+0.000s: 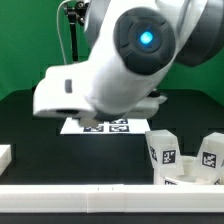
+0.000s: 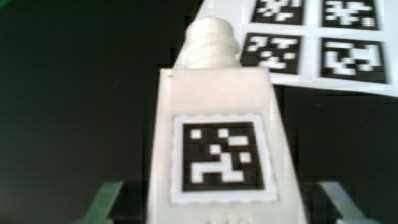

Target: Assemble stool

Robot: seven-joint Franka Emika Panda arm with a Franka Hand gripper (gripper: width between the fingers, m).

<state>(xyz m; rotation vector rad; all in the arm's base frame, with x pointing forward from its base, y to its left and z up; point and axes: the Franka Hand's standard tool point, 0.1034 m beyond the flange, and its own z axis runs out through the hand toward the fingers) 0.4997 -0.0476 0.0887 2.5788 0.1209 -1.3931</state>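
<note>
The wrist view shows a white stool leg [image 2: 217, 135] with a black-and-white tag on its face and a threaded tip pointing away, standing between the two gripper [image 2: 217, 205] fingers [image 2: 111, 200], which are partly closed against its sides and appear to hold it. Past the leg's tip, the marker board [image 2: 320, 45] lies flat on the dark table [image 2: 71, 90]. In the exterior view the arm [image 1: 130, 60] fills most of the picture, hiding the gripper, with the marker board beneath it and more white tagged stool parts [image 1: 185, 150] grouped on the exterior view's right.
</note>
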